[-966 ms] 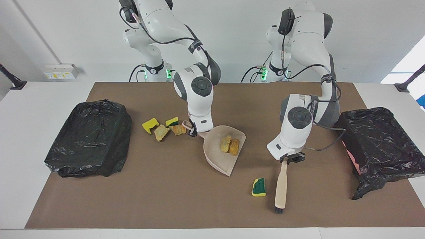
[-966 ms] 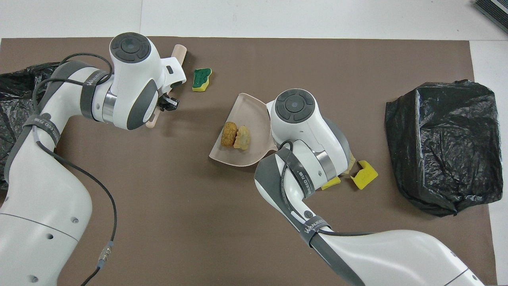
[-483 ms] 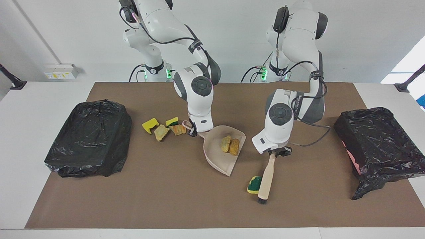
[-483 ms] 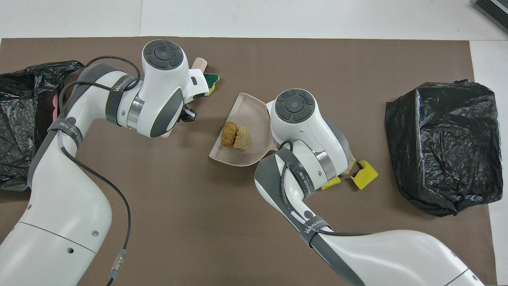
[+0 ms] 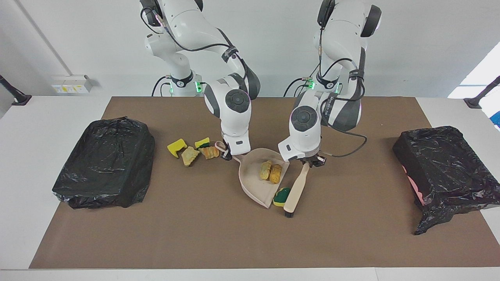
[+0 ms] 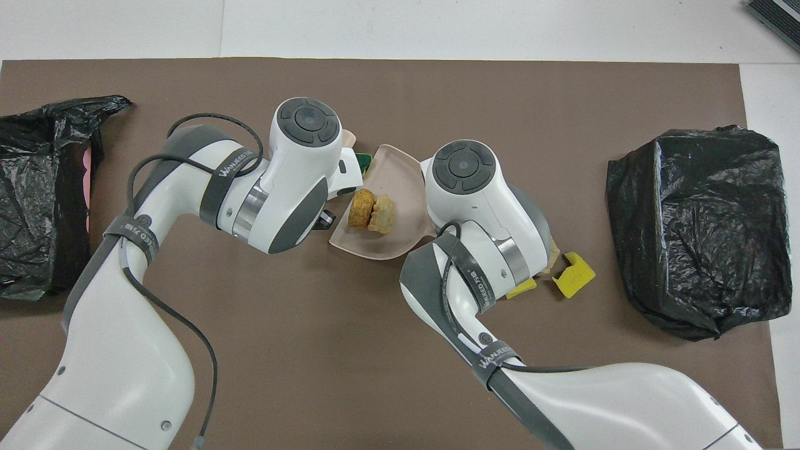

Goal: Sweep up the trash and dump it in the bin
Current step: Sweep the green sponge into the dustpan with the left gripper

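Sweeping underway: left hand [image 5: 306, 164] gripping brush [image 5: 293, 195], nudging green-backed sponge scrap [image 5: 281, 196] against dustpan [image 5: 256, 183] lip. Right hand [image 5: 227, 155] clamping dustpan handle. Two bread chunks [image 5: 270, 172] lying in dustpan; four scraps [image 5: 191, 150] waiting beside handle; dumping pending.

Both arms reach low mid-table, left gripper [image 5: 308, 163] and right gripper [image 5: 226, 155] partly open, side by side.

"WANEED…" lettering on left arm strap [image 6: 230, 177] and right arm strap [image 6: 489, 361] (letters partly unclear).
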Available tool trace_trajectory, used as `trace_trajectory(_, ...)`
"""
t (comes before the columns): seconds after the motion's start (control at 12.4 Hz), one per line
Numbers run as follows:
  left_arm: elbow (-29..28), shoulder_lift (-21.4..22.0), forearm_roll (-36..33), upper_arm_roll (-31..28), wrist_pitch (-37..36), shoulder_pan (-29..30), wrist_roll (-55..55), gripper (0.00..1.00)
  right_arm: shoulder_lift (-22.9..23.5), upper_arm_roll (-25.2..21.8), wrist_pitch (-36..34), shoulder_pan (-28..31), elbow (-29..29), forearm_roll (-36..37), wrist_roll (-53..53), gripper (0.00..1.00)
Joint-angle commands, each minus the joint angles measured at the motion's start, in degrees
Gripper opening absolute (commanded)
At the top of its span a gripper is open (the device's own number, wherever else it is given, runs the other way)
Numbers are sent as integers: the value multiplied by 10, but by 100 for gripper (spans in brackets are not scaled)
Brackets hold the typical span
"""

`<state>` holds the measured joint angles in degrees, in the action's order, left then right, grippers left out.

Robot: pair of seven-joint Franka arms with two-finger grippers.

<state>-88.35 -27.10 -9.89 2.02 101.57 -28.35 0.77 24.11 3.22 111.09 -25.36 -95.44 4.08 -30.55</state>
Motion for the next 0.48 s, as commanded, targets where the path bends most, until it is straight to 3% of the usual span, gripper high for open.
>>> trace_trajectory(0.0,-42,42,28,-8,-2,-38,-40,0,-16,5,-10,4,-12,-7,12,0)
trace_trajectory(0.4,-44,68,29,-8,-4,-70,-106,0,-15,5,-9,5,-12,-7,9,0)
